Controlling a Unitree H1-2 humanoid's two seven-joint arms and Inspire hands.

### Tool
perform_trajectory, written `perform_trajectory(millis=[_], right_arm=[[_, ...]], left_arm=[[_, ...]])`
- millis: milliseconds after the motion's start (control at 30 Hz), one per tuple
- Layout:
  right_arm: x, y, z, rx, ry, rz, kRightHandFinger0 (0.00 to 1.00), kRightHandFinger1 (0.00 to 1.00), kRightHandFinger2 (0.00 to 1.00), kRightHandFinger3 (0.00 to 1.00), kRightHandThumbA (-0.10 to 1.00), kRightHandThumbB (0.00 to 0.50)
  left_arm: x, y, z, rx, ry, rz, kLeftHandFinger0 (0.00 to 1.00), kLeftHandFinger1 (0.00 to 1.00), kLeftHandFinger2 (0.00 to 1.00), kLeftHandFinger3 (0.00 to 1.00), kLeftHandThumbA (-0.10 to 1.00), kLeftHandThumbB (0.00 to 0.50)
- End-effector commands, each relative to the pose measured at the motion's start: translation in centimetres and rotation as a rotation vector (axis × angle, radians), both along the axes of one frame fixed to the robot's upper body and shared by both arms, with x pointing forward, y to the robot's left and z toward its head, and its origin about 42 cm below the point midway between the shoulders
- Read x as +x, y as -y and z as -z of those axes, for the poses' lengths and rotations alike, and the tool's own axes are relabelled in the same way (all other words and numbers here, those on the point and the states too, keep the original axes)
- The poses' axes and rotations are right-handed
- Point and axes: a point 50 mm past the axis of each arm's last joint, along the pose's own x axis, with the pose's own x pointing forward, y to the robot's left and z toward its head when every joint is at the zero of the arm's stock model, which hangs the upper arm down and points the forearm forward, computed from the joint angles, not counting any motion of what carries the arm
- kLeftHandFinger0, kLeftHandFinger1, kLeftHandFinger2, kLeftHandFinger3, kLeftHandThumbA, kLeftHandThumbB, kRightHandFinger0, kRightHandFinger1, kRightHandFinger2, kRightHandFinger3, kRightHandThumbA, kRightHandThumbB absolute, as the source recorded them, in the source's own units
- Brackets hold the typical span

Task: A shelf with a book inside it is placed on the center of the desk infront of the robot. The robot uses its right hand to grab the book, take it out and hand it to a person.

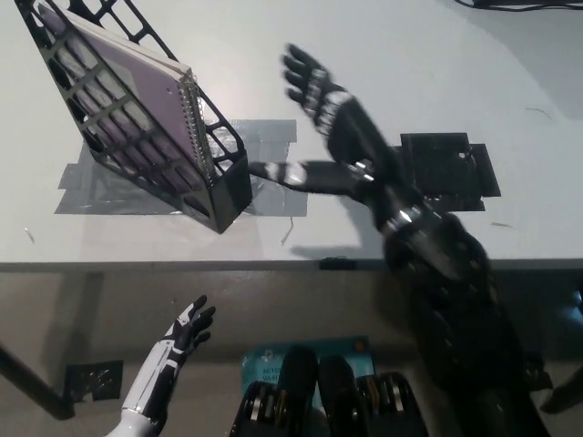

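Right hand point(319, 118): black, raised over the desk point(410, 55), fingers spread wide and holding nothing; thumb stretched toward picture left, its dark tip close to the shelf's lower corner but apart from it; fingertips point up the picture, away from the robot; the black forearm runs down and to the right, crossing the desk's near edge.

Shelf point(137, 137): black lattice magazine-file type, standing on the desk just left of the right hand, leaning so its top goes toward upper left; its base sits on a patch of grey tape point(264, 196) stuck to the desk.

Book point(127, 96): spiral-bound, pale purple cover, inside the shelf; wire spine faces the right hand; upper edge shows above the shelf's rim; not touched by either hand.

Black square patch point(451, 168) on the desk, right of the forearm and partly hidden by it.

Left hand point(182, 337): white, at lower left below the desk's edge, fingers apart, empty.
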Motion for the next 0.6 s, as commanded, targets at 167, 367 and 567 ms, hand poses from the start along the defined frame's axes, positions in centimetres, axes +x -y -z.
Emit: perform_trajectory(millis=[167, 367, 567], right_arm=[[2.2, -6.9, -3.6, -0.05, 0.027, -0.086, 1.0, 1.0, 1.0, 1.0, 1.0, 0.317], [3.2, -8.5, -3.5, -0.013, -0.023, -0.106, 1.0, 1.0, 1.0, 1.0, 1.0, 0.326], [3.9, -9.4, -3.5, -0.025, -0.046, -0.104, 1.0, 1.0, 1.0, 1.0, 1.0, 0.359]], left_arm=[[0.7, 0.5, -1.4, -0.003, 0.064, 0.016, 1.0, 1.0, 1.0, 1.0, 1.0, 0.307], [0.9, 0.4, -1.6, 0.009, 0.081, 0.019, 1.0, 1.0, 1.0, 1.0, 1.0, 0.301], [1.3, 0.5, -2.0, 0.021, 0.072, 0.017, 1.0, 1.0, 1.0, 1.0, 1.0, 0.318]])
